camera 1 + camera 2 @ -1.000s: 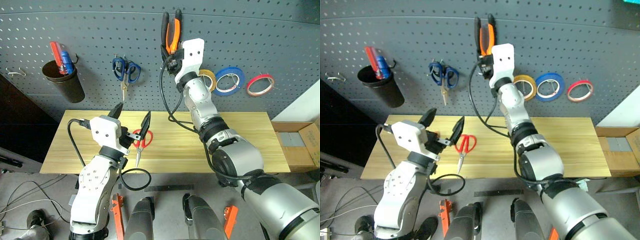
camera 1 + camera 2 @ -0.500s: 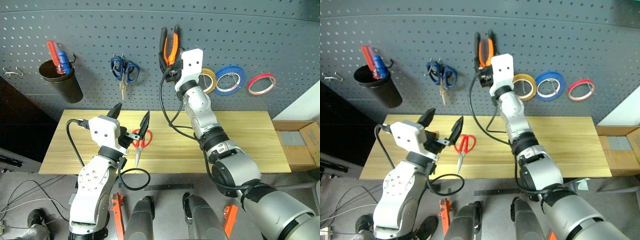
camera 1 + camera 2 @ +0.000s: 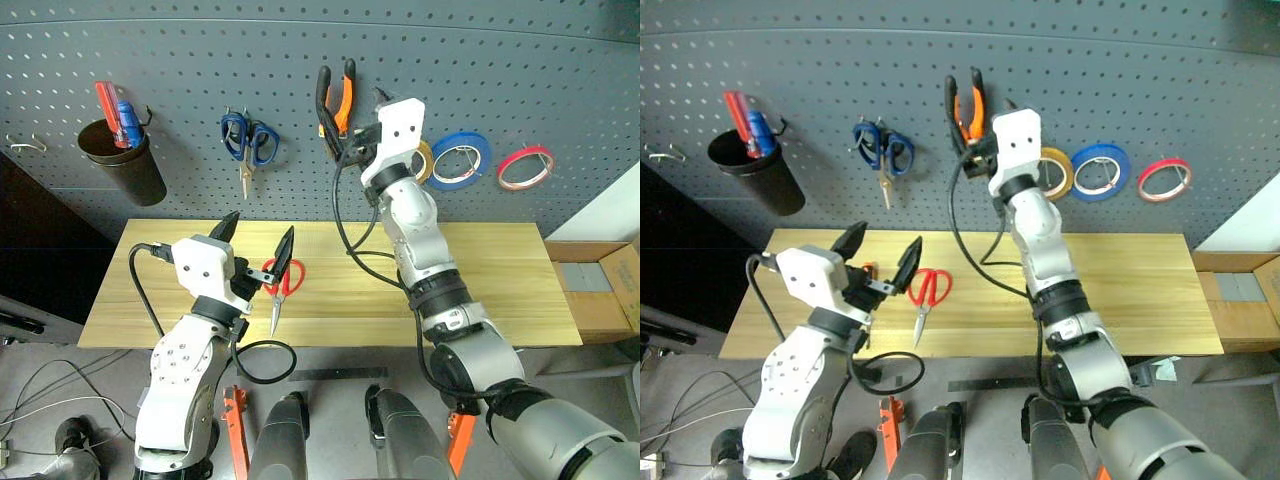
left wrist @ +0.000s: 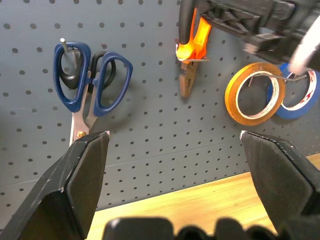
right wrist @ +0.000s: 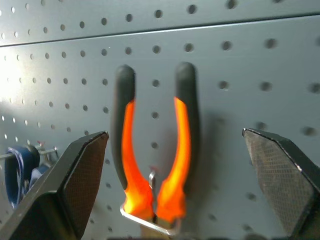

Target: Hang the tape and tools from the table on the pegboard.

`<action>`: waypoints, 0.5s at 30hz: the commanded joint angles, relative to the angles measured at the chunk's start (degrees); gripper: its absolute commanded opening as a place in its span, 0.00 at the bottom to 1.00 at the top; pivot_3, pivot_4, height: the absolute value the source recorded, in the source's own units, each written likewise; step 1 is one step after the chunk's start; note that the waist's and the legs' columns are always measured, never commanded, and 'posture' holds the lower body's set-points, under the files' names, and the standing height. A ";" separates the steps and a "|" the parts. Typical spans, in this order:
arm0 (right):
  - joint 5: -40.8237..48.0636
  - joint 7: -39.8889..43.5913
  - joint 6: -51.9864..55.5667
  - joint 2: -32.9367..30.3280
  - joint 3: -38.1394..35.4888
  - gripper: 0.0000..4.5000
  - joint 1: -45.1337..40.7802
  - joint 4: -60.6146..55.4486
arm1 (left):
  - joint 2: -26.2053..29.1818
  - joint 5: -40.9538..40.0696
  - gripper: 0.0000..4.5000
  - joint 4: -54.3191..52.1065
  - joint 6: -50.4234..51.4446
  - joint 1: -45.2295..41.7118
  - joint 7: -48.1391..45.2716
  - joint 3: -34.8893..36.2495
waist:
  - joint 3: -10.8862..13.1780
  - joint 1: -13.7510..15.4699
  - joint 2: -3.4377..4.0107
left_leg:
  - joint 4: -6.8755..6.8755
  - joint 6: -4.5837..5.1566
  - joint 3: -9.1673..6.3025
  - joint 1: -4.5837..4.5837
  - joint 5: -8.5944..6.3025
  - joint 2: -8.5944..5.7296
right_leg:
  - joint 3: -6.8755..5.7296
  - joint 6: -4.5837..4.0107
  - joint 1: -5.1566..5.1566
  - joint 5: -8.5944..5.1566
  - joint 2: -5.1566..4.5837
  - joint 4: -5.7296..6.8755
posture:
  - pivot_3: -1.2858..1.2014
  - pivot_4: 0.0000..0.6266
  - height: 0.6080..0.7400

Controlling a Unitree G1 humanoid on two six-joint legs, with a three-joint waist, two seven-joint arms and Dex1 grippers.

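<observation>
Pliers [image 3: 337,98] hang on pegboard [image 3: 500,70] ahead of spread, empty right gripper [image 5: 175,165]; red-handled scissors [image 3: 279,285] lie on table [image 3: 500,280] just beyond spread left gripper [image 3: 258,240], blades seemingly pointing toward table's front edge.

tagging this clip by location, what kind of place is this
Most likely a workshop or tool-bench corner. A dark grey pegboard carries hooks with pliers, blue-handled scissors and rolls of tape, and a light wooden table stands below it with red-handled scissors lying on top.
</observation>
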 commanded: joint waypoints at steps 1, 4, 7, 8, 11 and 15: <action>0.61 1.29 4.97 -1.42 1.15 0.99 3.87 -12.40 | 0.90 -1.14 1.00 0.41 -1.42 1.67 -1.15 1.77 | 0.00 -0.01 0.00 | -0.01 0.00 0.00 0.00 0.00 0.00 | 0.00 0.00 -0.01 0.00 0.00 0.01 | 0.52 0.48 1.00; 0.84 2.56 8.25 -2.87 1.79 0.99 6.85 -17.70 | 1.13 -2.24 1.00 2.27 -1.43 2.77 -1.62 3.15 | 0.00 -0.08 0.00 | -0.01 0.00 0.01 0.01 0.00 0.02 | 0.00 -0.01 -0.04 -0.01 0.00 0.03 | 0.52 0.47 1.00; 1.35 3.44 11.84 -4.17 1.78 0.99 9.87 -22.71 | 2.14 -2.40 1.00 4.22 -1.36 3.92 -2.75 4.07 | 0.00 -0.13 0.01 | -0.01 0.00 0.03 0.02 0.00 0.04 | 0.01 -0.04 -0.06 -0.02 0.02 0.05 | 0.52 0.47 1.00; 1.50 3.47 13.15 -4.51 1.80 0.99 10.91 -24.50 | 3.23 -2.04 1.00 4.43 0.14 4.47 -3.25 3.76 | 0.00 -0.13 0.01 | -0.01 0.00 0.03 0.02 0.00 0.05 | 0.01 -0.04 -0.07 -0.02 0.03 0.05 | 0.52 0.47 1.00; 2.71 4.12 19.13 -5.74 1.98 0.99 15.28 -31.34 | 5.57 -3.08 1.00 3.98 8.06 5.52 -3.45 2.86 | 0.00 -0.10 0.01 | -0.07 0.00 0.05 0.01 0.00 0.06 | 0.03 -0.06 -0.13 -0.04 0.04 0.04 | 0.52 0.46 1.00; 8.76 4.36 31.49 -6.97 -1.01 0.99 22.78 -40.64 | 6.28 -3.80 1.00 3.83 16.00 4.84 -1.72 2.78 | -0.01 0.05 -0.01 | -0.17 -0.01 0.06 -0.02 -0.01 0.05 | 0.04 -0.05 -0.16 -0.06 0.02 0.00 | 0.52 0.45 1.00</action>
